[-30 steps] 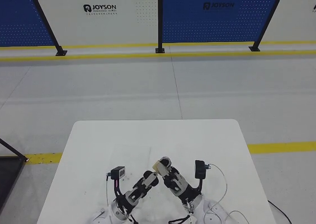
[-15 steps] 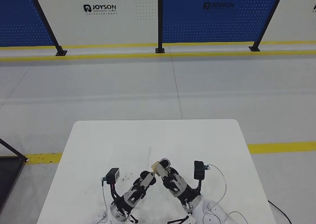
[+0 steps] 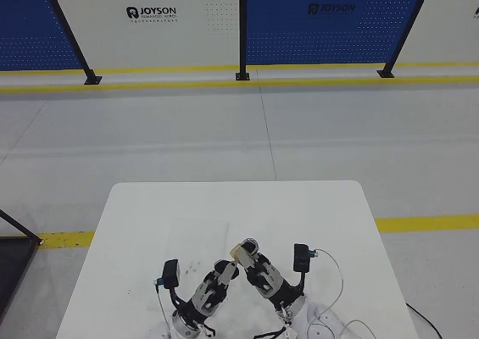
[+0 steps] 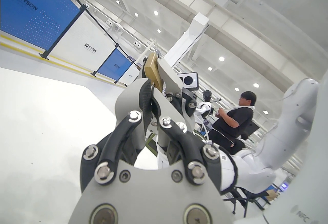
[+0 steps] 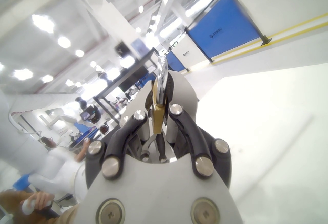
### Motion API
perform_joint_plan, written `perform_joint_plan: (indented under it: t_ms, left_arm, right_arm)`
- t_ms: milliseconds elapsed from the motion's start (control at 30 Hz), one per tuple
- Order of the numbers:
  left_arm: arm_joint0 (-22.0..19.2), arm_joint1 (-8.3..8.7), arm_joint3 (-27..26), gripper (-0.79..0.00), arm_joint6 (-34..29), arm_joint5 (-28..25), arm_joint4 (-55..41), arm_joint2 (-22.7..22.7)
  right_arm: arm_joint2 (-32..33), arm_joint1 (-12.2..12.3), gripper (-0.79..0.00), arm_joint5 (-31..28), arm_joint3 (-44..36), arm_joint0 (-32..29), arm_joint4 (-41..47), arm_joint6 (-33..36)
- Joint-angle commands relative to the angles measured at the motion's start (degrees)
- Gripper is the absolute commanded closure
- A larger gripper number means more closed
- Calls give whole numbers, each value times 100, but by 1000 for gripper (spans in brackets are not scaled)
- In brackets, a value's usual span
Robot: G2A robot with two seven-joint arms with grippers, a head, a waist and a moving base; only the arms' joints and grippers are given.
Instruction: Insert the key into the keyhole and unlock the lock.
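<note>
Right claw (image 5: 164,90) is clamped on the lock (image 5: 158,117). Its fingers (image 5: 182,86) press the brass body from both sides, and the silver shackle (image 5: 162,76) sticks out past the fingertips. From the top, the lock (image 3: 237,251) shows as a pale brass block at the tip of that claw (image 3: 244,254), held over the middle of the white table (image 3: 222,208).

Left claw (image 4: 150,89) has its black pads (image 4: 144,97) drawn together (whether they pinch the key I cannot tell, the gap being too narrow to see into). Its tip sits just beside the lock (image 4: 151,68), close under the brass body, and one pale finger (image 4: 167,76) of the right claw stands right behind it. In the top view the left claw (image 3: 226,269) points at the lock from the robot's left. The two claws meet tip to tip over the middle of the table.
</note>
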Motion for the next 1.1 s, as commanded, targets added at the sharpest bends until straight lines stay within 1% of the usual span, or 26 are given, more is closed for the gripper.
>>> perform_joint_plan:
  t_ms: [0,133,300,500,533,600,667,867,1067]
  left_arm:
    - [19,-20,2,0,249,145,278,9]
    - [25,-64,26,0,776,607,865,22]
    - [1,-110,100,0,1198,1029,1341,96]
    - [-47,-141,199,0,1492,1582,1839,120]
    - [-64,-144,222,0,1541,1770,1986,103]
    - [-60,-156,244,0,1643,1883,2092,144]
    - [-71,-163,263,0,1772,2189,2324,138]
    - [-120,-190,325,0,2117,2703,2709,171]
    - [-154,-212,396,0,2280,3290,3094,196]
  right_arm:
    - [-3,1,0,-8,0,-1,8,3]
    - [-3,4,0,-15,-4,1,10,5]
    - [-1,8,0,-23,-5,-4,8,-11]
    - [-1,11,0,-21,-9,-3,12,-14]
    - [-1,12,0,-21,-9,-2,13,-13]
    - [-2,13,0,-19,-10,2,9,-3]
    - [-4,14,0,-27,-10,2,30,-3]
    - [-3,18,0,-27,-11,8,36,15]
    - [1,23,0,-39,-17,6,61,21]
